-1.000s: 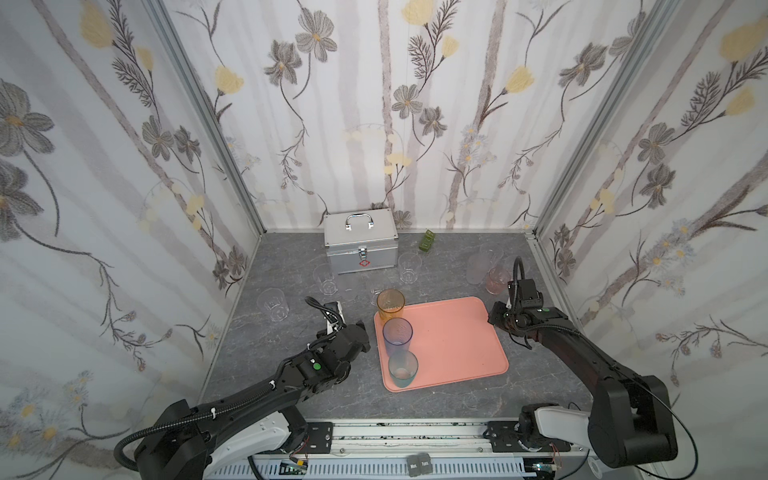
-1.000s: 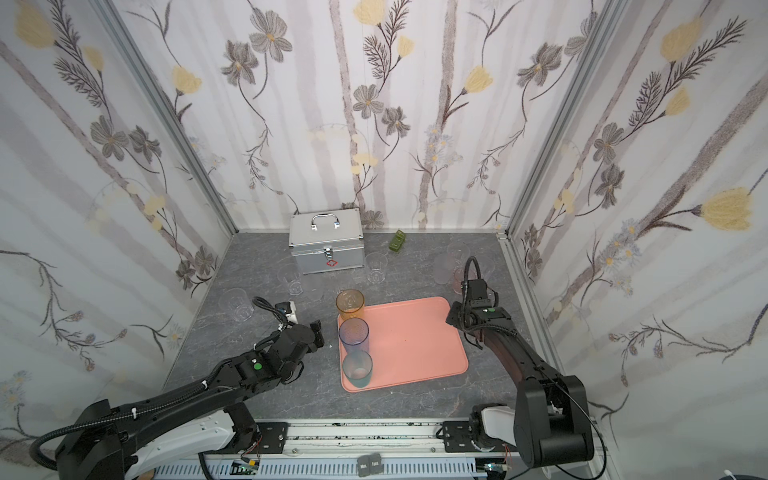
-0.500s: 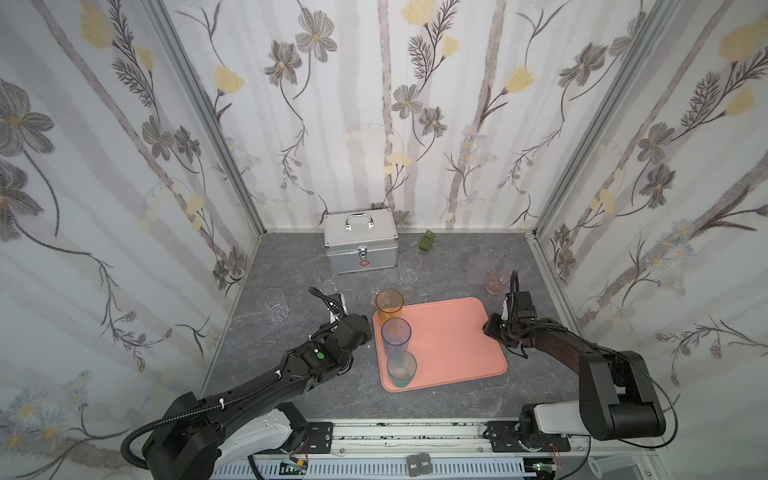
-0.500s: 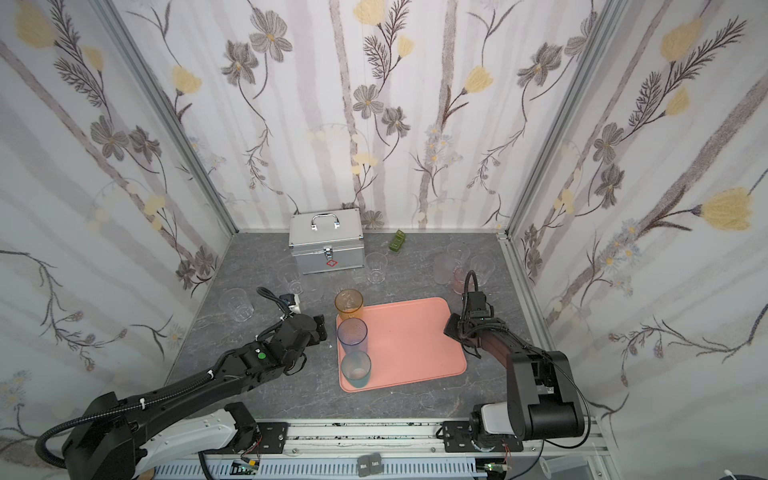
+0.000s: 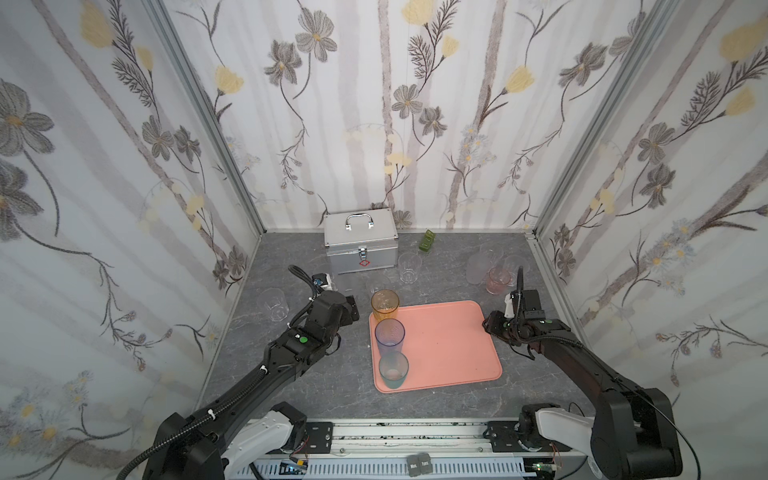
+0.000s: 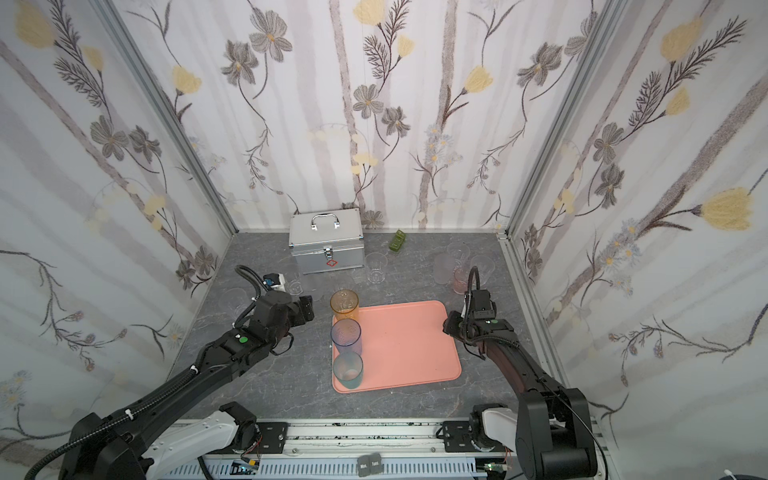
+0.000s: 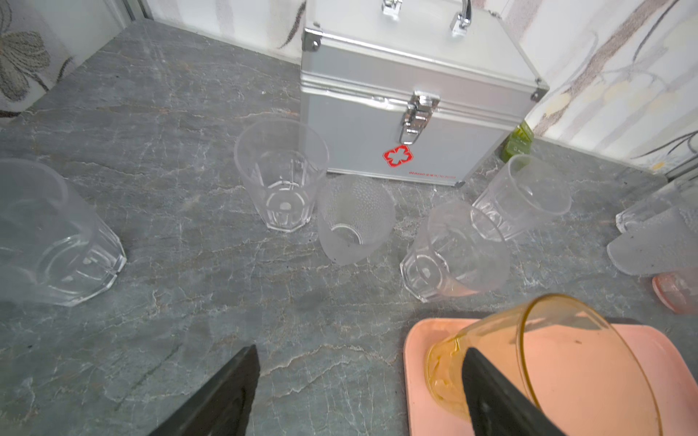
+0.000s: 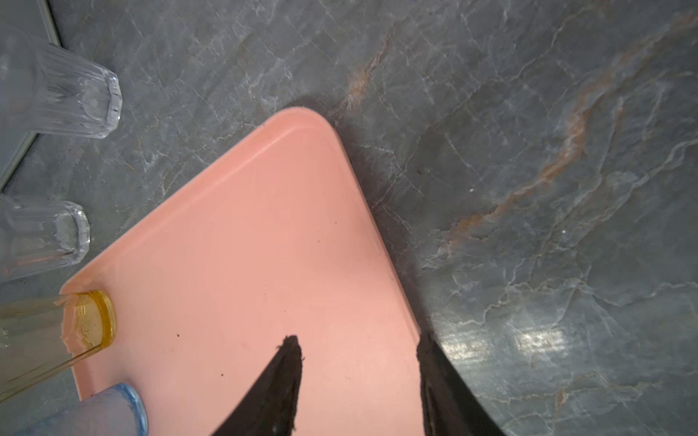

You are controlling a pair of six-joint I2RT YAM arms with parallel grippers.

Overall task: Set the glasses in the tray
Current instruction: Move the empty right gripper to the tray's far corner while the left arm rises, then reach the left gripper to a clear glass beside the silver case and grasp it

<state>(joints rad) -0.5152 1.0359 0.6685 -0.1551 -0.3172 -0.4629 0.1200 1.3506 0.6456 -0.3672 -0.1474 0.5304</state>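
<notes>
The pink tray [image 5: 449,345] lies flat on the grey table [image 5: 332,374], nearest the robot. Three tall glasses stand in a row down its left side: a teal glass [image 5: 393,370], then a blue glass [image 5: 390,332], then a yellow-brown glass [image 5: 385,304] at the far corner. The rest of the tray is bare. The left gripper [image 5: 352,309] sits just left of the yellow-brown glass, with its jaws wide apart and nothing in them. The right gripper [image 8: 357,339] is at the tray's far right corner. Its jaws are about half apart, one over the tray and one by the rim, and I see nothing held in them. A bit farther, more glasses wait on the table. A bumpy frosted glass [image 7: 355,219] stands right ahead of the left gripper, close beside a clear glass [image 7: 279,177]. I think it is the next one to get. To do it well, the gripper should put one jaw on each side, squeeze softly, and lift straight up so the neighbours don't tip. Farther back are a pink glass [image 5: 496,280], a silver case [image 5: 360,241] and a small green block [image 5: 427,241].
</notes>
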